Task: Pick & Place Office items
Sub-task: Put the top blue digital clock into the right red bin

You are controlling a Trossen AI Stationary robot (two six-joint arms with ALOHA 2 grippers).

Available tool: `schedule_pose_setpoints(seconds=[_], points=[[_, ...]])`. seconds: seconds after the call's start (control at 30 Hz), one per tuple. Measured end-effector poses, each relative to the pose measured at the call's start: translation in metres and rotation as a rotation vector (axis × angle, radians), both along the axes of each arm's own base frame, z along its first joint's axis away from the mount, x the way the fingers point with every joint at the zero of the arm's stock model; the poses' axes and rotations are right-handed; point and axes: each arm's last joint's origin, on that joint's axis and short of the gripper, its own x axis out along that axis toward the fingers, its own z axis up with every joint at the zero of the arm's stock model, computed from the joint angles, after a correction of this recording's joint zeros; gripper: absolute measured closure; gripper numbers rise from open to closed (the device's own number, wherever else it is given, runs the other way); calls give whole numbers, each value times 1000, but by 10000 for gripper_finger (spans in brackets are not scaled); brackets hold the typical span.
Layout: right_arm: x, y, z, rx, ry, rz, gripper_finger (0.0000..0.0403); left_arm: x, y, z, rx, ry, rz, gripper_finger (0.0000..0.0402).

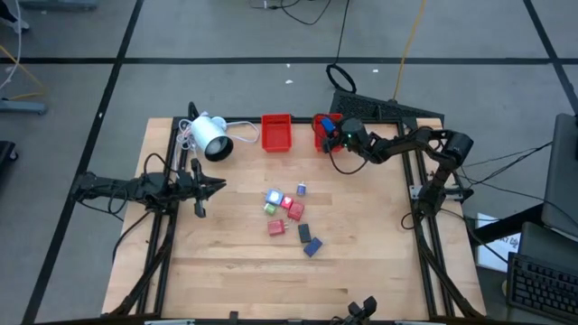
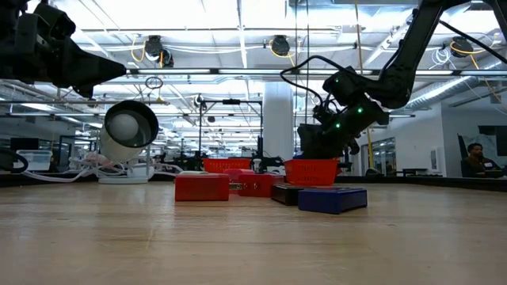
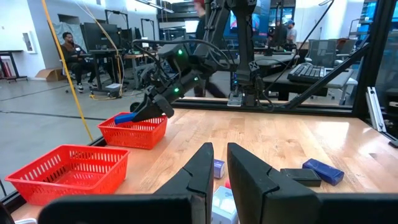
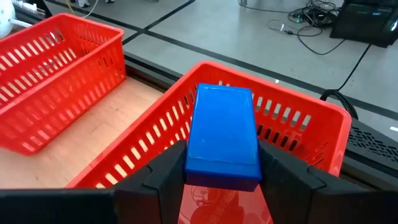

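Placing step in hand. A blue block (image 4: 222, 135) is pinched between the fingers of the right gripper (image 4: 222, 171) and held above the right tray (image 4: 298, 118), at the table's far edge. In the high view the right gripper (image 1: 336, 133) is seen over that tray (image 1: 321, 122); in the left wrist view the block (image 3: 124, 117) shows just above the tray's rim (image 3: 134, 127), not yet resting inside.

The left gripper (image 3: 216, 163) is seen with fingers slightly apart, holding nothing, parked at the table's left side (image 1: 203, 187).

The left tray (image 1: 276, 132) stands just beside the right one; nothing lies in it. The remaining pieces (image 1: 289, 217) are clustered near the table's middle: red, blue, green, pale and dark ones, well apart from both trays. A white lamp (image 1: 209, 135) lies near the far left corner.

Next move, as judged: the block is to be lowered a little further inside the tray walls, then the fingers spread to release it. Clearance from the rim is to be kept on withdrawal. After that, the cluster is to be approached for another piece.
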Motion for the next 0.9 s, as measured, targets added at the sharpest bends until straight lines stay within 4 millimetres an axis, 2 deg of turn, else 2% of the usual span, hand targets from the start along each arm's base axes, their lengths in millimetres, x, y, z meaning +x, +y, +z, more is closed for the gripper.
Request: schedule_pose_setpoints(seconds=[0.53, 0.9], points=[[1, 1, 0, 11, -6, 26, 232, 0, 0, 0, 0, 0, 0, 355], [1, 1, -1, 17, -1, 24, 218, 0, 0, 0, 0, 0, 0, 355]])
